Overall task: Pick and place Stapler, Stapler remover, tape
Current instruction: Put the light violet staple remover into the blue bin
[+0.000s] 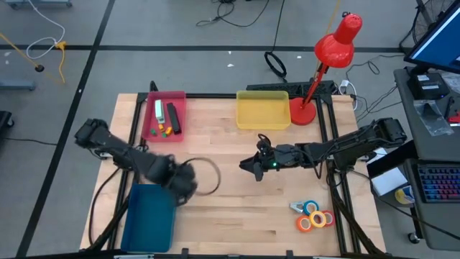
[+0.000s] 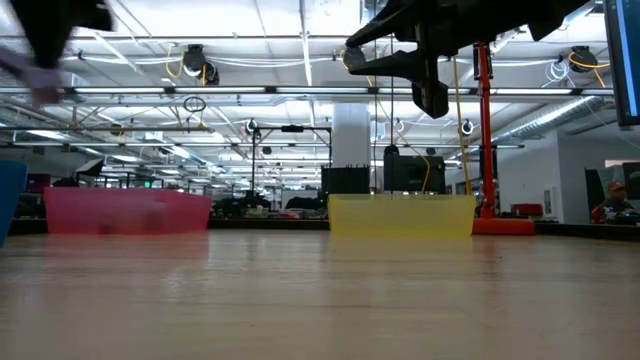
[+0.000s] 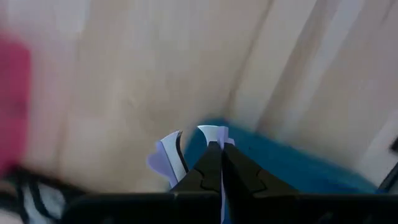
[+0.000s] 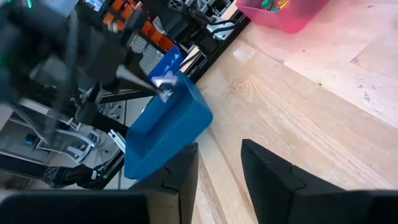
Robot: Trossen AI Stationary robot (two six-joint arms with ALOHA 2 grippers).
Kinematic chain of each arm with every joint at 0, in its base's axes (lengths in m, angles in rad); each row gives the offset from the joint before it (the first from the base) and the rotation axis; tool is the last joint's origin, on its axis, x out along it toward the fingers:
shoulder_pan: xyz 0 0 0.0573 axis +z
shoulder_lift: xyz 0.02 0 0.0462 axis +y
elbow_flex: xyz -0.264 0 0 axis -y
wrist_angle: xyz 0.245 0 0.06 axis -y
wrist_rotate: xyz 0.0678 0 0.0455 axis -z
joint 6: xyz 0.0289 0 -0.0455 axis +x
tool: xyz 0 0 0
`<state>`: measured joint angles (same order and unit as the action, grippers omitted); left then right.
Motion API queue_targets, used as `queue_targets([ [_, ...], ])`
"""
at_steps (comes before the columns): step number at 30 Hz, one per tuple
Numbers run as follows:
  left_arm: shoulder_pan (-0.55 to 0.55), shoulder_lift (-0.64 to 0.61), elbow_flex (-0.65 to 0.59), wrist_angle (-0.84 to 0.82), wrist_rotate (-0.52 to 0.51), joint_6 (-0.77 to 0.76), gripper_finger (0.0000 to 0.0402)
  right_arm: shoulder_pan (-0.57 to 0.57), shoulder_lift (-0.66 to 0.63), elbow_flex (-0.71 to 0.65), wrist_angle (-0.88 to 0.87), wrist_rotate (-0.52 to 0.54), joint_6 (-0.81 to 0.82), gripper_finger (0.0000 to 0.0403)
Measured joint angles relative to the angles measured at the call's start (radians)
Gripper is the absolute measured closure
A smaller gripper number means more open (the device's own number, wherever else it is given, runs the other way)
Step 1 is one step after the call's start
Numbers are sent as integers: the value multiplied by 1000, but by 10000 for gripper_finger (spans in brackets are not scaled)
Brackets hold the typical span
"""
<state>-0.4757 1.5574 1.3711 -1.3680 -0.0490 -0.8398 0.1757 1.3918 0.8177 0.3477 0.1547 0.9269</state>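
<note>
From above, the two arms reach in from the left and right sides. My left gripper (image 1: pixel 181 180) is blurred over the far end of the blue tray (image 1: pixel 147 219). My right gripper (image 1: pixel 251 165) hangs over mid-table (image 1: pixel 230 216), between the yellow tray (image 1: pixel 263 111) and the tape (image 1: pixel 315 216).

I count three trays: blue at the near left, pink (image 1: pixel 164 115) at the far left, yellow at the far middle. There is one red lamp (image 1: pixel 334 47), with its base touching the yellow tray's right side.

The tape is four rolls, one each of blue, orange, yellow and red. They are bunched near the right front corner, well apart from every tray. A small grey bit (image 1: pixel 296 207) lies just beside the blue roll, and I can't tell what it is.

The pink tray holds one white item (image 1: pixel 158 110), one black item (image 1: pixel 173 115) and a few tiny green and yellow bits.

Low view: pink and yellow trays stand at the far edge, with the lamp post to their right. The right arm is overhead and clear of the wood. One person (image 2: pixel 615 200) shows far off.

Left wrist: the fingers are pinched together on a small pale piece (image 3: pixel 169 158), which sits over the blue tray. I can't make out what it is.

Right wrist: my fingers stand apart with nothing between them, only bare wood below. The blue tray is ahead, with the left gripper above it.
</note>
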Motion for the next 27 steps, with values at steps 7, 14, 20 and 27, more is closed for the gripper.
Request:
queue_targets([
  [7,-270,-21,-99,60,49,-432,401,0,0,0,1,-3,3,284],
  [14,-444,-21,-239,227,40,-756,401,0,0,0,21,-30,-26,283],
  [20,-499,-21,-388,374,1,-878,401,0,0,0,32,-30,-31,282],
  [27,-508,-21,-470,406,-5,-888,400,3,0,0,30,-85,-54,283],
])
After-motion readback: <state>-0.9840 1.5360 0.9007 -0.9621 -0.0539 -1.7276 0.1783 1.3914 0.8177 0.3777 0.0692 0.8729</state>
